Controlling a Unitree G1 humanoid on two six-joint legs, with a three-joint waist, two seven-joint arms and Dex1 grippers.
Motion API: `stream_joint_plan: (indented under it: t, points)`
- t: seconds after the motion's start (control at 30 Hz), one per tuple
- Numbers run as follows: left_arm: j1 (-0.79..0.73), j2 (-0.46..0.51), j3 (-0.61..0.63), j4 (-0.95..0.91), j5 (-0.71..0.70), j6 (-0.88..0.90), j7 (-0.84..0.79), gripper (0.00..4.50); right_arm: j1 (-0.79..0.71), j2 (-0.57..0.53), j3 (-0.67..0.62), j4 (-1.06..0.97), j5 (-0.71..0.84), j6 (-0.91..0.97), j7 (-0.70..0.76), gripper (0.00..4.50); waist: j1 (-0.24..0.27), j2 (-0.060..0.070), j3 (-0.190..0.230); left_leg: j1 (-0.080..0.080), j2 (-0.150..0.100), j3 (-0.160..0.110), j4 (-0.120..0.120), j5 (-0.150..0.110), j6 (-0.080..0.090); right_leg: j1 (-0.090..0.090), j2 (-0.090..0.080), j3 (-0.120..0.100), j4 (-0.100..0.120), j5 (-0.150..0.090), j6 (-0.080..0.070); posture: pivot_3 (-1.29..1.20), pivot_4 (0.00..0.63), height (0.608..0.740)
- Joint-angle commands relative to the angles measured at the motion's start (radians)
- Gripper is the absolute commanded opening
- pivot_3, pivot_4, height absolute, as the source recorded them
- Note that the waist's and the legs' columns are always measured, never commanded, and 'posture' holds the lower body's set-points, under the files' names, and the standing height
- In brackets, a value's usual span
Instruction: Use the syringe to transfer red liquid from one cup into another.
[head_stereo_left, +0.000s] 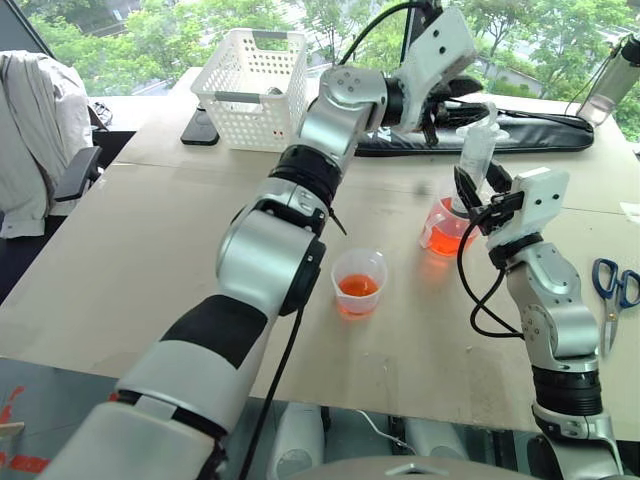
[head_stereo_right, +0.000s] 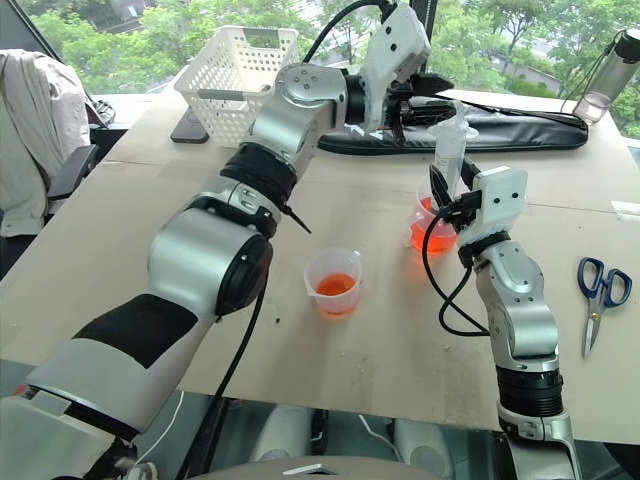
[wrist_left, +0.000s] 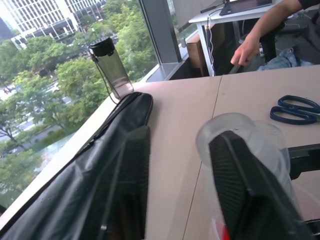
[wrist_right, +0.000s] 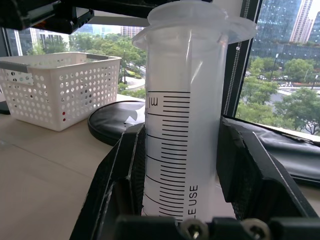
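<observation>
Right pincer (head_stereo_left: 478, 190) clamps the syringe (head_stereo_left: 478, 150) barrel upright above the handled cup (head_stereo_left: 446, 228); left pincer (head_stereo_right: 425, 100) closes at its plunger. Light, slick plastic: grip the barrel.

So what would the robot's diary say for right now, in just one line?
right end effector: shut on syringe, upright | syringe tip: in handled cup with red liquid | left end effector: at plunger top | small cup: some red liquid
</observation>
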Motion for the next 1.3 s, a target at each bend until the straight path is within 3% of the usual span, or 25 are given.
stream_joint_plan:
  t: [0.03, 0.77, 1.3]
  points:
    - [-0.016, 0.005, 0.018, -0.018, -0.003, -0.032, 0.017, 0.0, 0.007, 0.001, 0.004, -0.06, 0.007, 0.001, 0.006, 1.6, 0.0, 0.0, 0.0, 0.0, 0.0, 0.0, 0.0, 0.0, 0.0, 0.0, 0.0, 0.0, 0.0, 0.0, 0.0, 0.0, 0.15, 0.724]
    - [0.037, -0.014, -0.011, -0.073, 0.02, -0.099, -0.028, 0.0, 0.034, -0.045, 0.036, -0.077, -0.009, 0.138, 0.022, 1.6, 0.0, 0.0, 0.0, 0.0, 0.0, 0.0, 0.0, 0.0, 0.0, 0.0, 0.0, 0.0, 0.001, 0.0, 0.0, 0.0, 0.15, 0.724]
    - [-0.014, 0.003, 0.023, -0.042, 0.005, -0.093, 0.014, 0.0, 0.033, -0.044, 0.029, -0.093, 0.001, 0.172, 0.023, 1.6, 0.0, 0.0, 0.0, 0.0, 0.0, 0.0, 0.001, 0.0, 0.0, 0.0, 0.0, 0.0, 0.001, 0.0, 0.0, 0.0, 0.15, 0.724]
